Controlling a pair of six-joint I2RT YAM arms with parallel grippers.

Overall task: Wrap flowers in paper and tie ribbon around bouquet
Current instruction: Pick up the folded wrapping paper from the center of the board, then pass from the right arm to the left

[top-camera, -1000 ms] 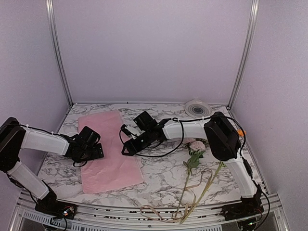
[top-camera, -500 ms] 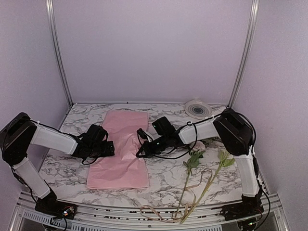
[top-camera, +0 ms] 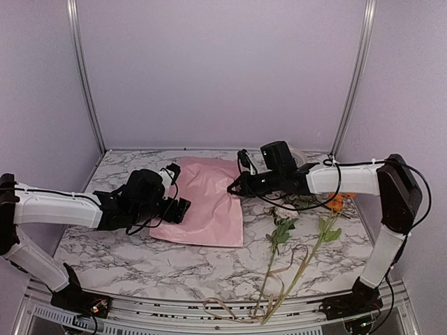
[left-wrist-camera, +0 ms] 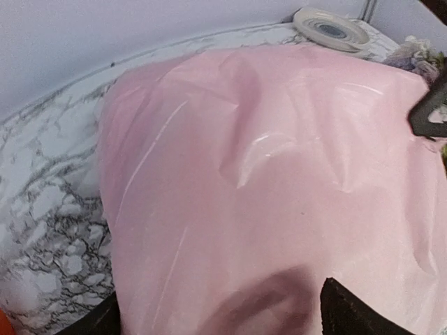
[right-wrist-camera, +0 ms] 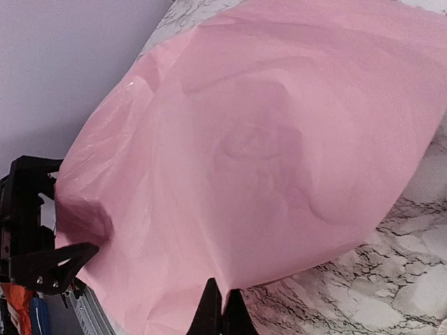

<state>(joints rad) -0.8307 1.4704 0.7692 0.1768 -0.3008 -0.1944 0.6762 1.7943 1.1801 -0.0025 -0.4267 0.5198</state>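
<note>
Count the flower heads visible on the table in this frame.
2 visible: an orange bloom just below the right arm in the top view, and a pale rose left of it, partly under that arm. Others may be hidden behind the arm.

We see a white counter [top-camera: 174,269] with grey marble veins across the lower frame. A round white-grey disc [left-wrist-camera: 332,29] lies at its upper right corner, near the plain lilac wall [top-camera: 216,70] between two metal posts [top-camera: 82,77].
</note>
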